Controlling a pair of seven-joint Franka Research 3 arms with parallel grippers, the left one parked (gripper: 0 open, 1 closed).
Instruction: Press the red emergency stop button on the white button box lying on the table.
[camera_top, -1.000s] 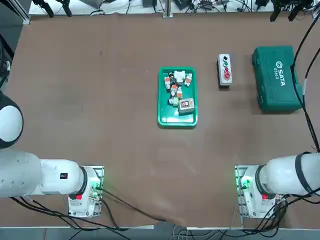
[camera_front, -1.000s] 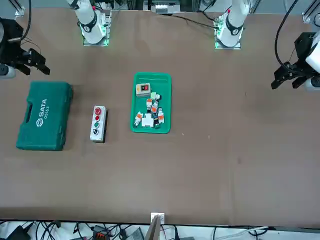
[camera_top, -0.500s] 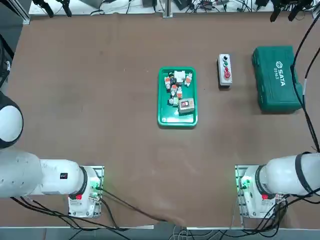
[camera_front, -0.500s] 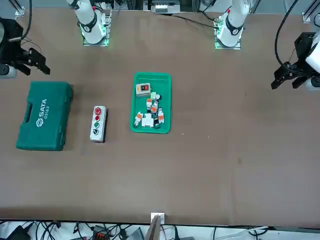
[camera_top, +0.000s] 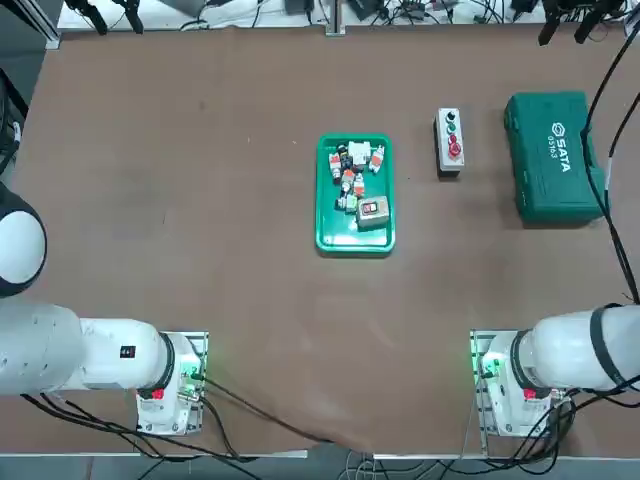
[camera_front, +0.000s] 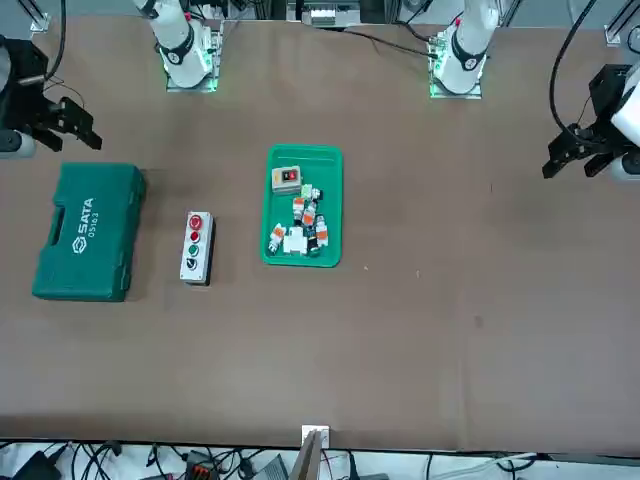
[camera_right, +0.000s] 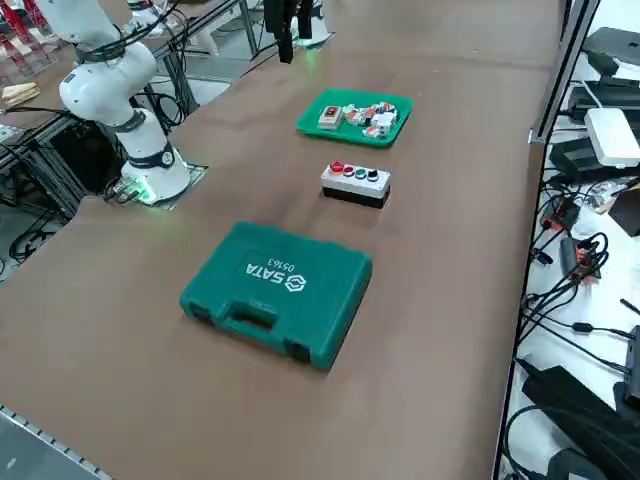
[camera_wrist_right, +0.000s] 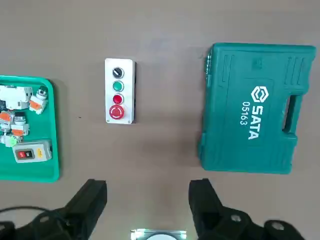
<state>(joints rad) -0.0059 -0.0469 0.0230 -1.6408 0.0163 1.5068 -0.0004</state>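
Gripper (camera_wrist_right: 147, 200) released, high above desk (camera_top: 200, 200), wrist cut off; red button (camera_wrist_right: 116, 112) on box (camera_wrist_right: 119, 65); case (camera_wrist_right: 255, 107) reads "SATA 05163".

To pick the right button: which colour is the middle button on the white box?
Green, clearest in the right wrist view: the small round green button on the narrow white button box.

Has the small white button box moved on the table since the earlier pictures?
No. The small white button box lies in the same spot, between the green plastic tray and the green SATA case.
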